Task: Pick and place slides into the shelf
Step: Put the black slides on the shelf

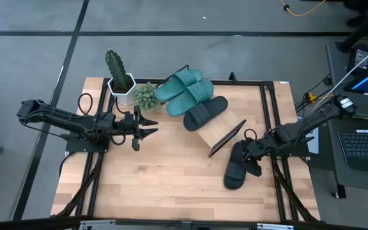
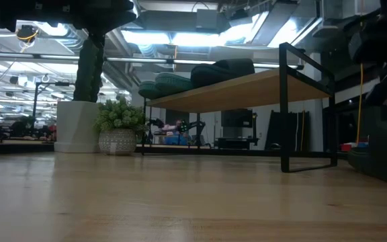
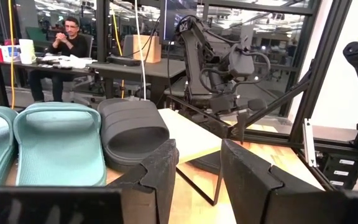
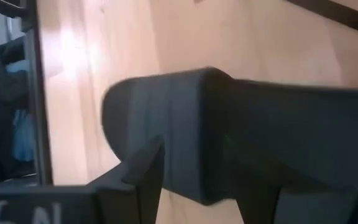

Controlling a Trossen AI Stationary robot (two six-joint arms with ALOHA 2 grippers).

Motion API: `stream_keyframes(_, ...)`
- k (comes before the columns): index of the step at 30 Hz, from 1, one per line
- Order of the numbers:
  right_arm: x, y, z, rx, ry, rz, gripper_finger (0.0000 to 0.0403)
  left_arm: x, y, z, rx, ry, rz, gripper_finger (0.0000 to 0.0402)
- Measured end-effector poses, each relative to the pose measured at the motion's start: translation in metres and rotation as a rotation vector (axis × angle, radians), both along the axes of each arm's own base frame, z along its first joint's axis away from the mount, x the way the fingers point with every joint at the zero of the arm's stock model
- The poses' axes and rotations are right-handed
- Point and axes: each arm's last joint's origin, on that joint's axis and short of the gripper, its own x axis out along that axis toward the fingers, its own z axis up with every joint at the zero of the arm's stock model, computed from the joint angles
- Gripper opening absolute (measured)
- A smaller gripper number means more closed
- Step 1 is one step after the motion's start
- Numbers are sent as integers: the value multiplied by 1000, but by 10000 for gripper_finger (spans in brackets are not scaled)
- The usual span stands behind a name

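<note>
I see even, bright overhead light on the table [image 1: 171,179]; ceiling lights [image 2: 173,37] glare at twelve o'clock in my low view. The black slide [image 4: 241,137] fills my right wrist view, blurred.

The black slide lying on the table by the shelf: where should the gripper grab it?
Probably across the broad strap of the black slide, coming from above. It lies flat on the table, so its arched strap is the raised part. The right gripper is already over it, open, fingers at the strap.
</note>
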Motion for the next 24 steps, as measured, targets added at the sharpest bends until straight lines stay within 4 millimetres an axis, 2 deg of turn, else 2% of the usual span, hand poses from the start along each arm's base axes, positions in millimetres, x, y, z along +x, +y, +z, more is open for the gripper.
stream_keyframes(24, 18, 11, -18, 23, 46, 99, 166, 0, 0, -1, 1, 7, 0, 119)
